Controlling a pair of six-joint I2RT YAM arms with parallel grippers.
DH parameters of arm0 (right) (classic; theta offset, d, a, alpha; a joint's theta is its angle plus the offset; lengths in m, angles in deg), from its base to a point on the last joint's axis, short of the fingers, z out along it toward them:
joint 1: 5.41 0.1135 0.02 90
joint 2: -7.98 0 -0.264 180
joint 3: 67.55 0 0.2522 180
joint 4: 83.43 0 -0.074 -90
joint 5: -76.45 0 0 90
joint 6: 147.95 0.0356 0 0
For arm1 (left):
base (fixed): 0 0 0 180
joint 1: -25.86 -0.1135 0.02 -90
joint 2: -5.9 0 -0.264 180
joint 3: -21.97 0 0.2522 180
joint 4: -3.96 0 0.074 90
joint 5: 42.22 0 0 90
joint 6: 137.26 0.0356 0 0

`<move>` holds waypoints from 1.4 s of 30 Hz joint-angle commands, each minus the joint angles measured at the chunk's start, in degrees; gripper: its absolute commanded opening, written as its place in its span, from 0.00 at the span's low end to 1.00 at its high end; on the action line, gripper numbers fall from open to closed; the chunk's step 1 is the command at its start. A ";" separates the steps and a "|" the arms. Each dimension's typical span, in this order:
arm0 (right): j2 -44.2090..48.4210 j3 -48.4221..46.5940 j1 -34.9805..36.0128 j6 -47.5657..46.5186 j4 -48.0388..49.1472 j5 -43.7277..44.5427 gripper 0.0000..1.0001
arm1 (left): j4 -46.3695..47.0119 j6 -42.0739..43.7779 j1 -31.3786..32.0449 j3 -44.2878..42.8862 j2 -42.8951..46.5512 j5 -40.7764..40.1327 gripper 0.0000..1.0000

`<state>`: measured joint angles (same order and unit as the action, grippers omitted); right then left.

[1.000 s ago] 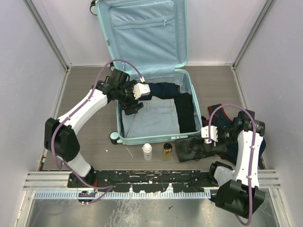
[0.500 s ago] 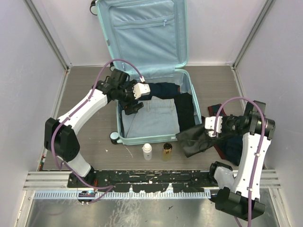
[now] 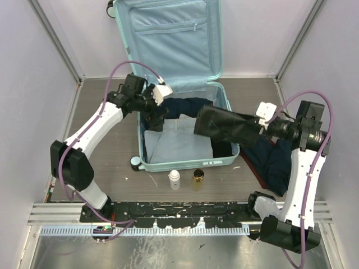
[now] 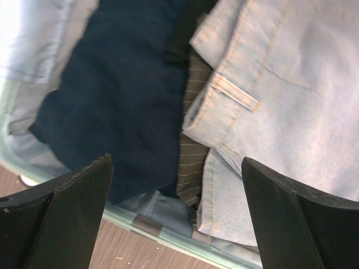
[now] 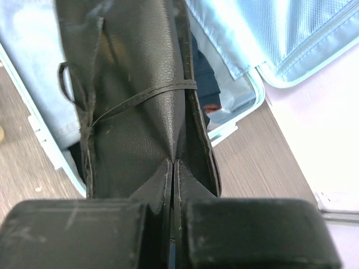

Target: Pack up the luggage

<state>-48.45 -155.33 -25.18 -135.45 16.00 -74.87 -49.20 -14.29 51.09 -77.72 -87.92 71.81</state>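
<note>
Right fingers (image 3: 259,128) are squeezed tight on one end of a black leather thing (image 3: 224,126). From the top camera I see the luggage (image 3: 190,164) lying open on the counter (image 3: 101,112), with its lid up against the back wall. It sits to the left of my right fingers. The black leather thing sticks out long-ways from them toward the luggage. Its far end is over the right rim, above the clothes inside. My left fingers (image 3: 156,116) are spread wide and hold nothing. They hang over the back left corner of the luggage. A white bottle (image 3: 175,179) and a brown bottle (image 3: 198,179) stand just in front of it.

The left wrist camera looks down between the two spread fingers at pale jeans (image 4: 280,84), a dark blue cloth (image 4: 123,95) and a striped cloth (image 4: 193,151), all packed inside.

The right wrist camera shows the closed fingers pinching the leather, with the luggage below. I think my right arm is nearer, so it should go left a bit, then down.
</note>
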 commanded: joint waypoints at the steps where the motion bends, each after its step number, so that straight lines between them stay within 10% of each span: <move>1: -0.79 0.97 6.29 24.40 18.02 -1.65 0.01 | 5.29 -9.11 -2.73 -5.39 0.78 2.60 0.98; 17: -32.84 -20.11 22.55 9.69 21.02 10.12 0.01 | 6.92 -16.42 -5.96 -7.41 -0.70 3.39 0.98; 42: -71.16 -48.74 27.24 -7.88 15.62 22.95 0.06 | 7.62 -14.32 -9.96 1.12 2.32 3.10 0.99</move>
<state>-118.96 -202.06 1.62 -139.43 32.37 -54.44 -43.03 -30.03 41.47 -76.71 -88.45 73.73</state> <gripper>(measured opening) 0.039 0.987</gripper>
